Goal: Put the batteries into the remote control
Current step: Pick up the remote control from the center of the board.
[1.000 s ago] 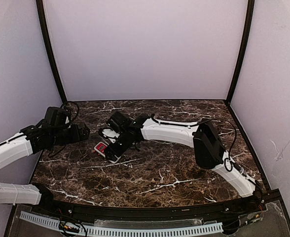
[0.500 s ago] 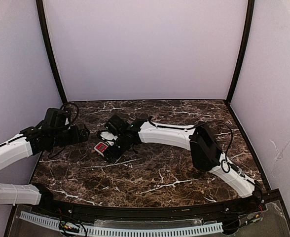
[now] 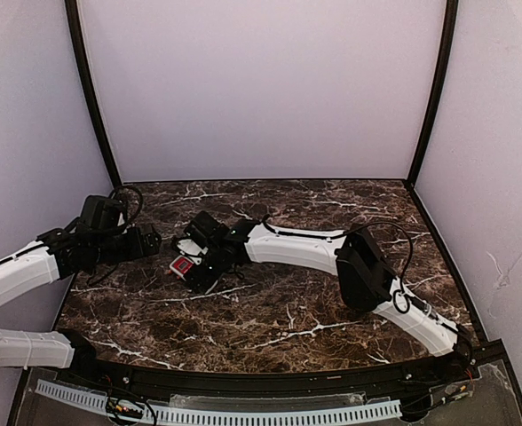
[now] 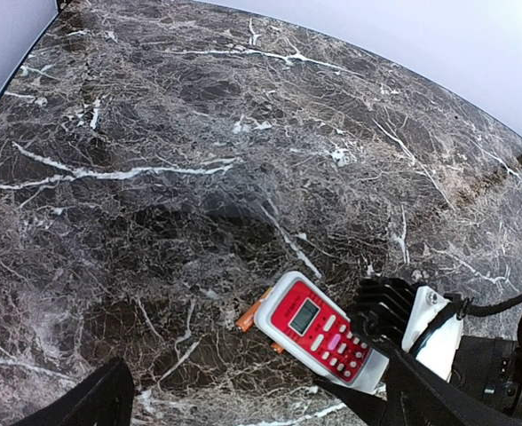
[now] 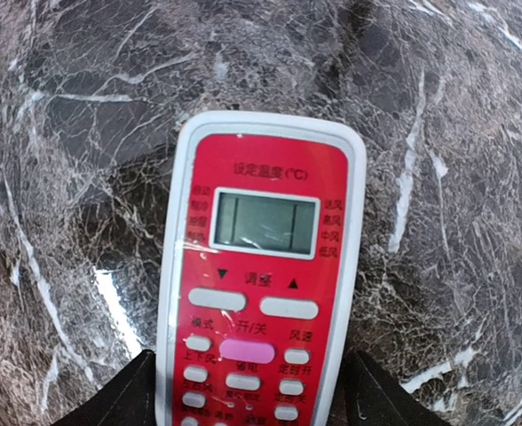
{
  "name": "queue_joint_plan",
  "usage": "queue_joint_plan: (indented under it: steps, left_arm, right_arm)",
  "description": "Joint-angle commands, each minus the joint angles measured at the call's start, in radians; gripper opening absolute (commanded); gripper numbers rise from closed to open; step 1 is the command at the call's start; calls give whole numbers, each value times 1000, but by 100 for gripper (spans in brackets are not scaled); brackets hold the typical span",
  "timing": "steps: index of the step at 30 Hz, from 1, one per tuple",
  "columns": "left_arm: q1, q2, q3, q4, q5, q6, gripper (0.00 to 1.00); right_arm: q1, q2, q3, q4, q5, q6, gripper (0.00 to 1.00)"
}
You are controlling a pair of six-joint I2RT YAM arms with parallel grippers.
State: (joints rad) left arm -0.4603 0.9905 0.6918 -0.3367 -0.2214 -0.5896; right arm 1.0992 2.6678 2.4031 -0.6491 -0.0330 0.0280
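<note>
Remote control [image 5: 257, 266], face-up on the veined counter [image 5: 438, 133], looks light, stiff and slick, best pinched across its long edges where the right pincer [image 5: 250, 377] straddles it, grip impossible to tell; left pincer [image 4: 261, 404] hangs wide, empty.

Remote control [image 4: 323, 342] lying flat, face up, on the marble table [image 4: 154, 133].
Red keypad and display upward; orange batteries [image 4: 245, 320] touching its long edge.

right gripper [image 3: 201, 269] slid left (jaws narrowing), straddling remote control [image 5: 259, 266]
</note>
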Motion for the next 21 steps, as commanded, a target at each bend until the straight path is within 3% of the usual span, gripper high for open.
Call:
queue_joint_plan:
  steps: [1, 9, 21]
  left_arm:
    - [8, 6, -18, 8, -1, -11, 100]
    - [9, 21, -17, 15, 6, -12, 100]
    - [9, -13, 30, 16, -4, 22, 100]
  right_arm:
    - [14, 53, 15, 4, 12, -2, 66]
    - [7, -15, -35, 46, 28, 9, 52]
    - [-48, -359, -311, 276, -81, 50, 43]
